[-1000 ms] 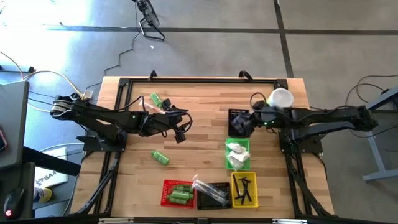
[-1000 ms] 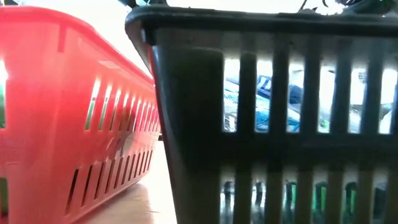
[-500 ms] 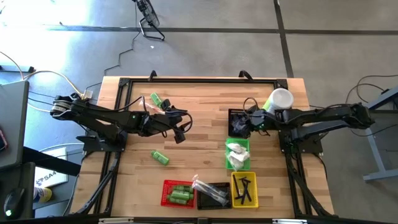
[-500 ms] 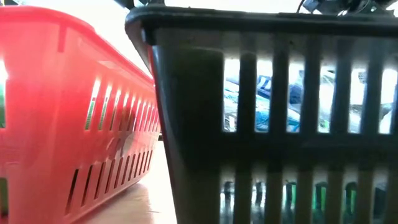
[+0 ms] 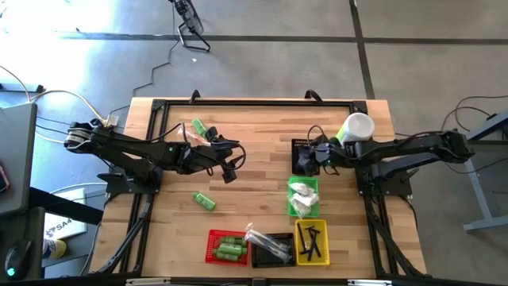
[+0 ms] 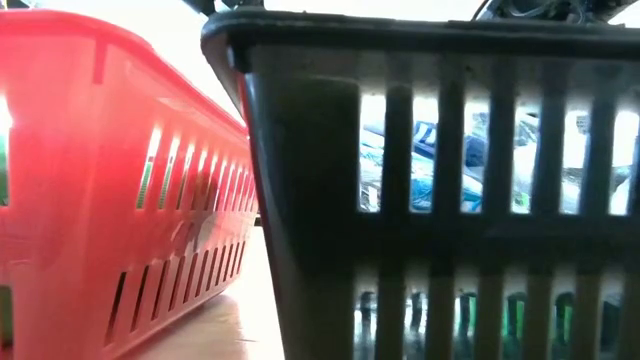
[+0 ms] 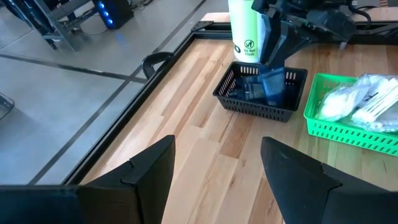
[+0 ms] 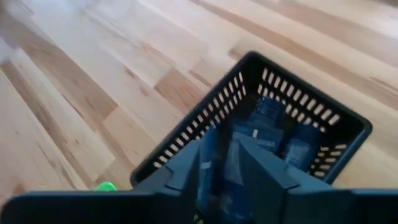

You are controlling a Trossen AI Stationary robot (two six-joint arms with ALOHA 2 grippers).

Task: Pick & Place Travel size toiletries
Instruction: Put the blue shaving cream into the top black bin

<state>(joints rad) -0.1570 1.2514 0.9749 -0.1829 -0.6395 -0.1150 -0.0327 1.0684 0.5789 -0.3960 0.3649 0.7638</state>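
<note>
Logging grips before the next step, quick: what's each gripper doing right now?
Left gripper: open, empty, above the table.
Right gripper: over the black basket, a navy tube between its fingers; grip or release cannot be told.

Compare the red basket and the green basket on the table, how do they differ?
The red basket sits at the table's near edge beside a black basket, while the green basket sits farther back, just behind a yellow one. The red basket holds small green bottles; the green basket holds white packets. The red basket lies crosswise in the high view, the green one lengthwise. Both are small slotted plastic baskets.
</note>
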